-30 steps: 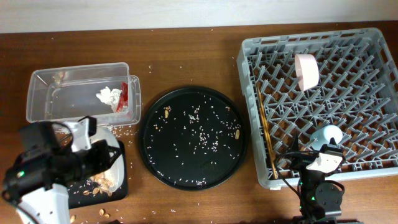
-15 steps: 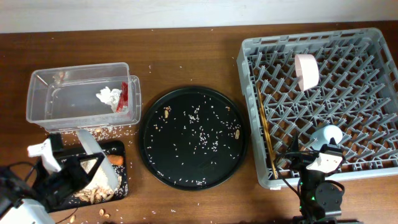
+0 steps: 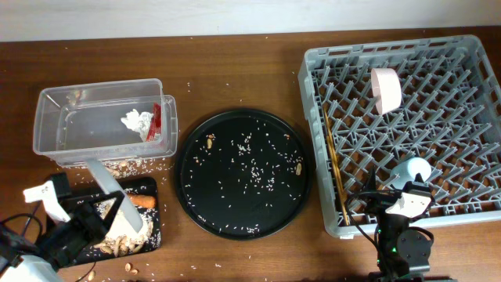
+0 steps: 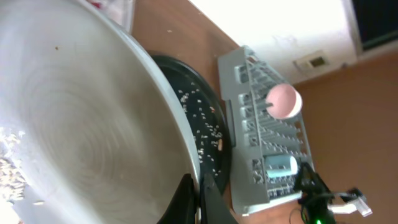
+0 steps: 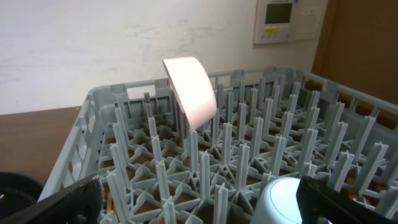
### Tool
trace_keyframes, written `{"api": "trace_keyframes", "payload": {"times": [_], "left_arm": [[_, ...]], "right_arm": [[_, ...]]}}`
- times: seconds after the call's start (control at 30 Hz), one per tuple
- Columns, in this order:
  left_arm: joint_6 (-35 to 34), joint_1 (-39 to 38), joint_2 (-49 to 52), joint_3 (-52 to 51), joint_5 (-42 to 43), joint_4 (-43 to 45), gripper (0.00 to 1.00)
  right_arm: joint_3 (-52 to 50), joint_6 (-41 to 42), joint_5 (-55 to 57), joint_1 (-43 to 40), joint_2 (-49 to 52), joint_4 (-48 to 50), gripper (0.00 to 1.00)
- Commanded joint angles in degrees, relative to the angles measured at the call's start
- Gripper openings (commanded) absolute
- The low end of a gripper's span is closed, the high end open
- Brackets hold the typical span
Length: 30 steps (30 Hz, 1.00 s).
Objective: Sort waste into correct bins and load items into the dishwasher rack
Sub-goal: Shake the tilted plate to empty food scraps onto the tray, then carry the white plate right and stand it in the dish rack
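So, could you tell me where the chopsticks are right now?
In the overhead view, the chopsticks lie inside the dishwasher rack along its left edge, below-left of the pink bowl.

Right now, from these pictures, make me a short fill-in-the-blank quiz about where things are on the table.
1. The crumpled tissue lies in the clear ____, next to the red wrapper.
2. The left fingers grip the tilted grey-white ____ over the flat black tray.
3. The pink-white bowl stands on edge in the light-grey ____.
Missing words: tub; plate; rack.
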Motion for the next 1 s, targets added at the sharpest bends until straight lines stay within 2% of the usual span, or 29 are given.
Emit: {"api": "trace_keyframes", "payload": {"times": [0.0, 0.07, 0.1, 0.13, 0.17, 0.2, 0.37, 0.5, 0.6, 0.63, 0.7, 0.73, 0.77, 0.83, 0.97], "left_arm": [[-4.50, 0.44, -0.48, -0.26, -5.73, 3.85, 0.00], [-20.17, 0.92, -0.48, -0.28, -17.31, 8.79, 0.00], [-22.75, 0.90, -0.48, -0.35, -17.68, 10.14, 0.00], [-18.08, 0.42, -0.61, -0.70, -9.62, 9.73, 0.00], [-7.89, -0.50, -0.63, -1.03, 0.07, 6.75, 0.00], [-0.28, -1.20, -0.46, -1.03, 4.63, 3.43, 0.00], [-1.36, -1.36, -0.48, -1.03, 0.04, 3.93, 0.00], [-1.38, -1.84, -0.52, -1.03, 0.11, 2.82, 0.00], [-2.47, -6.69, -0.48, -1.01, 3.45, 5.81, 0.00], [-5.22, -8.72, -0.48, -1.01, 4.74, 8.44, 0.00], [-15.67, -13.90, -0.48, -1.01, 5.73, 17.92, 0.00], [-23.63, -18.16, -0.48, -1.01, 5.70, 25.86, 0.00], [-27.17, -20.35, -0.46, -1.01, 5.60, 29.94, 0.00], [-40.79, -28.50, 0.04, -1.01, 2.23, 45.38, 0.00], [-61.18, -45.99, 4.59, -1.01, -3.98, 74.18, 0.00]], "right_arm": [[-0.46, 0.39, 0.09, -0.33, -0.44, -0.17, 0.98], [-0.46, 0.39, 0.09, -0.33, -0.44, -0.17, 0.98], [-0.46, 0.39, 0.09, -0.33, -0.44, -0.17, 0.98], [-0.46, 0.39, 0.09, -0.33, -0.44, -0.17, 0.98], [-0.46, 0.39, 0.09, -0.33, -0.44, -0.17, 0.98], [-0.46, 0.39, 0.09, -0.33, -0.44, -0.17, 0.98], [-0.46, 0.39, 0.09, -0.33, -0.44, -0.17, 0.98], [-0.46, 0.42, 0.09, -0.33, -0.44, -0.17, 0.98], [-0.46, 0.39, 0.09, -0.33, -0.44, -0.17, 0.98], [-0.46, 0.39, 0.09, -0.33, -0.44, -0.17, 0.98], [-0.46, 0.39, 0.09, -0.33, -0.44, -0.17, 0.98], [-0.46, 0.39, 0.09, -0.33, -0.44, -0.17, 0.98], [-0.46, 0.39, 0.09, -0.33, -0.44, -0.17, 0.98], [-0.46, 0.39, 0.09, -0.33, -0.44, -0.17, 0.98], [-0.46, 0.39, 0.09, -0.33, -0.44, -0.17, 0.98]]}}
